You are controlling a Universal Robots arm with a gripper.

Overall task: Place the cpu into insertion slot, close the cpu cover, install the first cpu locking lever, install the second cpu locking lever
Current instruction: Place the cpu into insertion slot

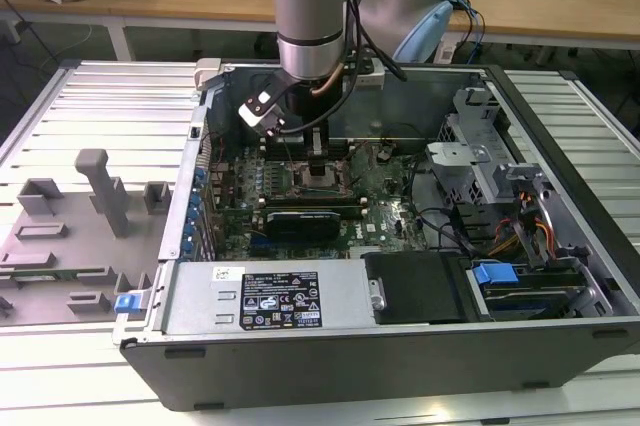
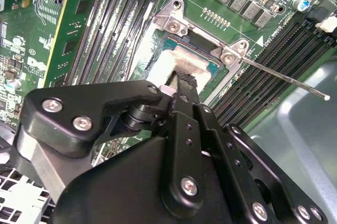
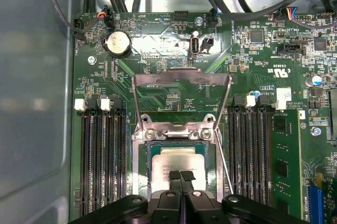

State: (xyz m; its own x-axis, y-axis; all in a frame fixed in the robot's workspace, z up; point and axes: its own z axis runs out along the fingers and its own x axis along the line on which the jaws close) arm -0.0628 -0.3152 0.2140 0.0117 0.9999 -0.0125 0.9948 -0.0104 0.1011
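"Where was the cpu [image 3: 176, 162]?"

"Down inside the insertion slot [image 3: 146, 153], silver-grey top facing up, square to the metal rim. Its near edge was covered, so I couldn't tell if it sat fully home. In the second wrist view it [image 2: 176, 61] looked pale."

"And the cpu cover [image 3: 181, 79]?"

"Open. It was swung back on its hinge past the slot, a thin silver frame with green board showing through its window."

"The levers?"

"One locking lever [image 2: 284, 79], a thin wire rod, was unlatched and angled out from the slot's corner."
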